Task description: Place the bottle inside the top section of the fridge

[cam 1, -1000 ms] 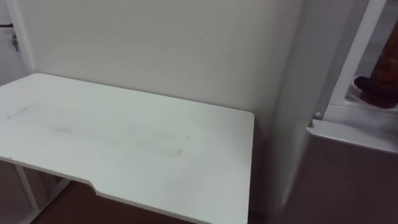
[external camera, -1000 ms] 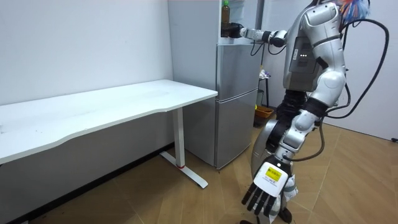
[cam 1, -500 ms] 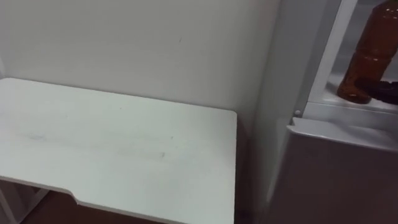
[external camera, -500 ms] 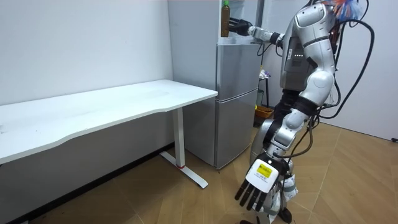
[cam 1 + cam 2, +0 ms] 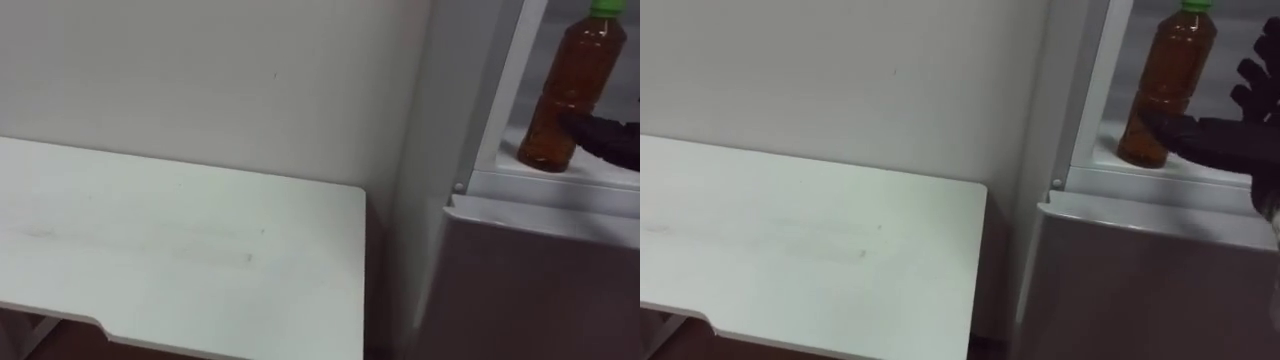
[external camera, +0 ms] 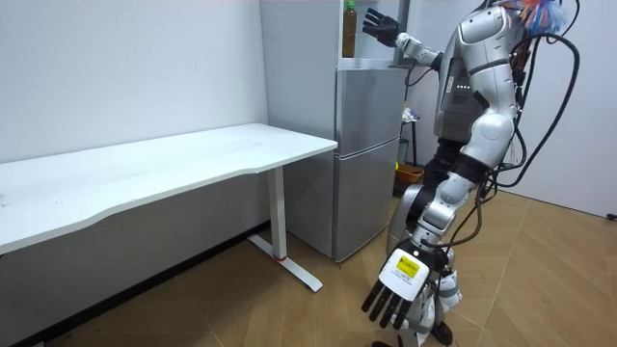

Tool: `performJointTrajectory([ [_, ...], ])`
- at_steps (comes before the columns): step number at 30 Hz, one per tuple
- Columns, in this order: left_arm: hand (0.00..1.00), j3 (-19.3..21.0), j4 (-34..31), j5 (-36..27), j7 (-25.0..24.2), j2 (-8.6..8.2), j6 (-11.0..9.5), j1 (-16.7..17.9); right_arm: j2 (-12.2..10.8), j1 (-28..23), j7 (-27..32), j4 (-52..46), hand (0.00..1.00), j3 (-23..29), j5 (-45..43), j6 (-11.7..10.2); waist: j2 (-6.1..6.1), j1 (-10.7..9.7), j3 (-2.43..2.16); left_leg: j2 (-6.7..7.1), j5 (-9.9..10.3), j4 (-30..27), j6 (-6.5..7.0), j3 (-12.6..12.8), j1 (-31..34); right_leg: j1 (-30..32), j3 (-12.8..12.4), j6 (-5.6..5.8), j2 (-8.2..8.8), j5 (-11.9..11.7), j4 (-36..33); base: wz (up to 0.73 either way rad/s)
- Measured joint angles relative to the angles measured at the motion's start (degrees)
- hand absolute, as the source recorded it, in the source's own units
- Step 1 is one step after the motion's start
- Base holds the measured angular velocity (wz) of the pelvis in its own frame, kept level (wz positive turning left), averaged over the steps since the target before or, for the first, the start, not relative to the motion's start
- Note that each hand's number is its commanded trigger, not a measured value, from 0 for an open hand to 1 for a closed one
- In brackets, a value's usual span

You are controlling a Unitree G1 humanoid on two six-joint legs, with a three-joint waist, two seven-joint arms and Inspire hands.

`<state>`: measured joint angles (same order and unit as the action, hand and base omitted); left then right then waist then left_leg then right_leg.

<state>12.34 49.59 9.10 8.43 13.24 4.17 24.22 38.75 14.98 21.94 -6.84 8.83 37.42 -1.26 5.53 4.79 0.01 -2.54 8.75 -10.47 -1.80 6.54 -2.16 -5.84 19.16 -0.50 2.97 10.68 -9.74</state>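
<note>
While upright in one fridge (image 5: 530, 285), one bottle (image 5: 568, 95).

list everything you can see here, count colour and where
bottle: 1, brown with a green cap, upright on the shelf of the open upper fridge compartment
fridge: 1, grey, against the wall to the right of the table, lower door shut
table: 1, white, along the wall, its end close to the fridge
small container: 1, orange, on the floor at the fridge's far side; too small to say what it is
wall: 1, pale, behind the table
floor: 1, wood-coloured, under the table and robot
right hand: 1, dark, open, raised at the upper compartment just right of the bottle
left hand: 1, dark, open, hanging low near the floor
</note>
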Motion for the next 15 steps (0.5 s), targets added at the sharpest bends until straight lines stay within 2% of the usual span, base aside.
performJointTrajectory([
  [2,0.0,-0.1,0.1,-0.6,0.2,-0.45,0.0,0.0,-1.0,-1.9,1.0,-1.7,0.0,0.5,-1.3,-0.2,-0.36,0.0,0.05,-0.07,0.1,0.1,0.05,0.6,0.0,0.4,-0.5,0.01,0.03,0.0,0.0,-0.16],
  [5,0.0,-0.1,0.6,-0.8,0.3,-1.11,-0.4,-0.2,-2.6,-4.0,2.4,-4.3,0.0,1.5,-1.5,-0.3,-1.18,-0.3,-0.12,-0.15,0.1,0.3,0.16,1.6,-0.1,1.0,-1.6,0.13,0.04,-0.1,-0.1,-0.18],
  [7,0.0,-0.3,1.4,-1.1,1.1,-1.41,-0.8,0.0,-5.9,-5.8,3.2,-7.4,0.0,2.6,-1.5,-1.7,-1.78,-0.6,-0.26,-0.18,0.1,0.9,0.17,2.5,-1.0,0.9,-2.2,0.17,0.02,-0.1,-0.1,-0.19],
  [9,0.0,-0.4,2.3,-1.1,1.1,-1.48,-1.5,-0.1,-7.7,-7.8,2.8,-9.3,0.0,2.7,-1.3,-3.0,-2.2,-1.4,-0.24,-0.16,0.1,1.2,0.18,2.8,-1.2,0.8,-2.7,0.22,-0.02,-0.1,-0.2,-0.1],
  [11,0.0,-0.4,2.9,-1.1,1.1,-1.58,-2.0,0.0,-9.1,-9.8,2.0,-10.7,0.0,3.1,-0.2,-3.2,-2.42,-1.9,-0.22,-0.16,0.2,1.2,0.16,2.9,-1.2,0.8,-3.1,0.27,-0.11,-0.2,-0.1,-0.07],
  [15,0.0,-0.3,3.0,-0.5,1.4,-2.43,-2.4,-0.5,-11.3,-13.3,-1.7,-13.1,0.0,3.9,11.7,-4.5,-3.13,-2.7,-0.19,-0.41,0.7,1.1,0.11,3.9,-1.5,1.1,-4.1,0.28,-0.24,-0.2,0.1,-0.13],
])
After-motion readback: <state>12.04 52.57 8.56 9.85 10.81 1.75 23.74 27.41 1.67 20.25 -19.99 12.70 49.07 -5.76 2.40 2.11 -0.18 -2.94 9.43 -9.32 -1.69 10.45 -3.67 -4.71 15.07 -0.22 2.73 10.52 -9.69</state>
